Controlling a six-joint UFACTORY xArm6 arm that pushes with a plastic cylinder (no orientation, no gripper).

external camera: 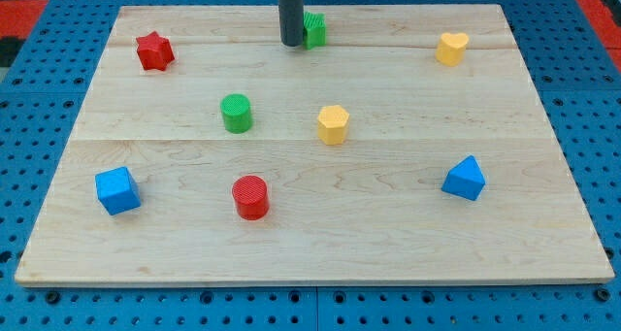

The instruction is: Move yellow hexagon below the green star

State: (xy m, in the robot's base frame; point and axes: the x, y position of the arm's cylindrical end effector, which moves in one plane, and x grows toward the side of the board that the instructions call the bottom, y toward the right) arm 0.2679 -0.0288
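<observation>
The yellow hexagon (333,123) sits near the middle of the wooden board (175,244). The green star (314,29) is near the view's top, partly hidden behind my rod. My tip (291,44) rests just left of the green star, touching or nearly touching it, and well above the yellow hexagon.
A red star (153,51) is at the upper left, a yellow heart-like block (451,48) at the upper right. A green cylinder (236,113) is left of the hexagon. A red cylinder (250,197), a blue cube (117,190) and a blue block (465,179) lie lower down.
</observation>
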